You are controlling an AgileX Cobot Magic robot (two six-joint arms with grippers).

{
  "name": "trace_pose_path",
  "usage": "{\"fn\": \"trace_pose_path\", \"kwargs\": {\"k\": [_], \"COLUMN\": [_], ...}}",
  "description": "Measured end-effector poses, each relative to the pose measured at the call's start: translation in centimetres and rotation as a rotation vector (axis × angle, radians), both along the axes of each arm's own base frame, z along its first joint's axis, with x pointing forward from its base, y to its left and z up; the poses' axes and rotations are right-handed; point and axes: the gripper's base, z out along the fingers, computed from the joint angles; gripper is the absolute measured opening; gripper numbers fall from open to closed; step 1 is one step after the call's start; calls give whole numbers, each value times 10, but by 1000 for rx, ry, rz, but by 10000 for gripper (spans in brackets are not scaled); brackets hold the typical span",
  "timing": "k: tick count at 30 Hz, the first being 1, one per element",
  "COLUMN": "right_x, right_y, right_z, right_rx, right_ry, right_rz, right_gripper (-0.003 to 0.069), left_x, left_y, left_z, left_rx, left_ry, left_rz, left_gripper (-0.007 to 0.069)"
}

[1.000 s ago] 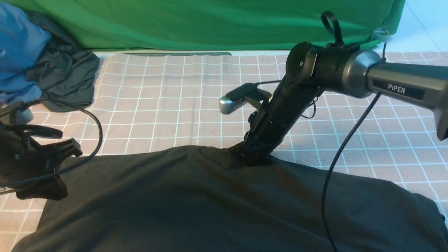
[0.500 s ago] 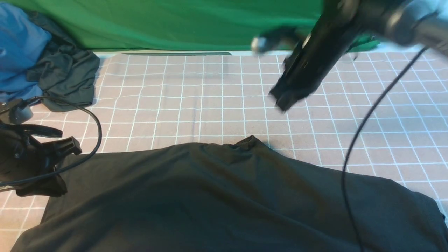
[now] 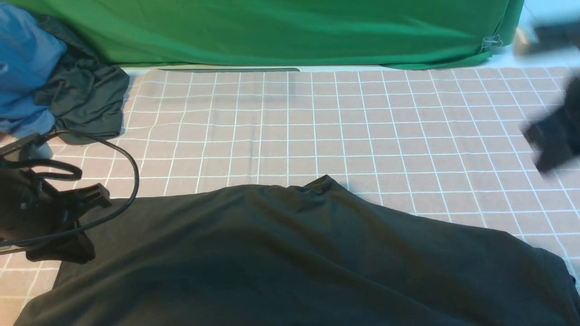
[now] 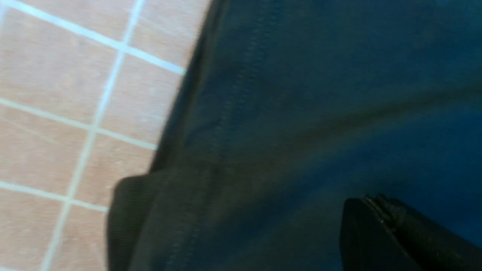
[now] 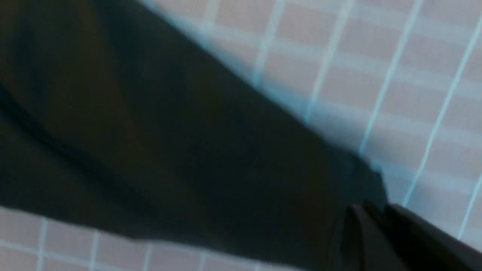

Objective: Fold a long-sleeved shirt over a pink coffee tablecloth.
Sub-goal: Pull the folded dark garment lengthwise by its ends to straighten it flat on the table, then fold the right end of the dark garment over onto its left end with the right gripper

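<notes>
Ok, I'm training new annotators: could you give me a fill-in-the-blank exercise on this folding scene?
The shirt lies on a tablecloth whose colour is ___. The backdrop beyond it is ___. The blue garment lies at the far ___. The blurred gripper is the robot's ___ one.
Missing words: pink; green; left; right.
</notes>
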Motion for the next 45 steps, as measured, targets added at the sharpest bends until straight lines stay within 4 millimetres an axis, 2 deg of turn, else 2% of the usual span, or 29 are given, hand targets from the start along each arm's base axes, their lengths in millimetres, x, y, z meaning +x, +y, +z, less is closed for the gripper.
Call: {"fn": "trace_pose_path", "kwargs": {"k": [1,3,8,11,16,20,22,23,25,26,27,28,29,35,36,40,44,45], "right_x": [-9,-19,-34,-38,-30,-26,-26,-26,-26,-26,-26,-26,-27,-33,-35,-40,-43,-43], "right_y": [-8,-18,-31,-32,-32,-33,-32,-32,-32,-32,-31,-29,-29,-33,-37,-51,-61,-62], "right_z": [-18,-39,-77,-97,-128,-146,-147,-147,-147,-147,-146,-145,-143,-119,-109,-92,-92,-92], "right_rx": [-7,-17,-31,-31,-34,-37,-36,-37,-35,-35,-20,-10,-5,-28,-45,-83,-94,-95], "right_ry": [70,139,166,137,175,242,247,246,245,245,241,239,233,169,144,120,131,131], "right_rz": [-30,-77,-164,-198,-229,-234,-210,-193,-170,-171,-165,-162,-163,-164,-176,-204,-237,-237], "right_gripper": [179,319,628,678,690,682,628,569,395,374,244,158,113,112,112,112,112,112], "left_x": [0,1,2,2,3,3,3,3,3,3,3,4,4,7,8,9,10,11], "left_y": [-1,-4,-7,-7,-7,-7,-7,-7,-7,-7,-7,-7,-7,-9,-13,-34,-67,-68], "left_z": [0,1,2,2,2,2,2,2,2,2,2,2,2,4,5,5,1,1], "left_rx": [-17,-42,-73,-73,-69,-68,-68,-68,-67,-67,-67,-66,-66,-90,-114,-121,-83,-79], "left_ry": [-5,-15,-32,-35,-45,-47,-47,-47,-49,-50,-51,-52,-53,-93,-105,-115,-115,-113], "left_rz": [1,-10,-36,-45,-46,-48,-48,-48,-47,-47,-46,-46,-47,-70,-77,-157,-241,-243], "left_gripper": [14,14,14,14,14,14,14,14,14,14,14,14,14,14,14,14,14,14]}}
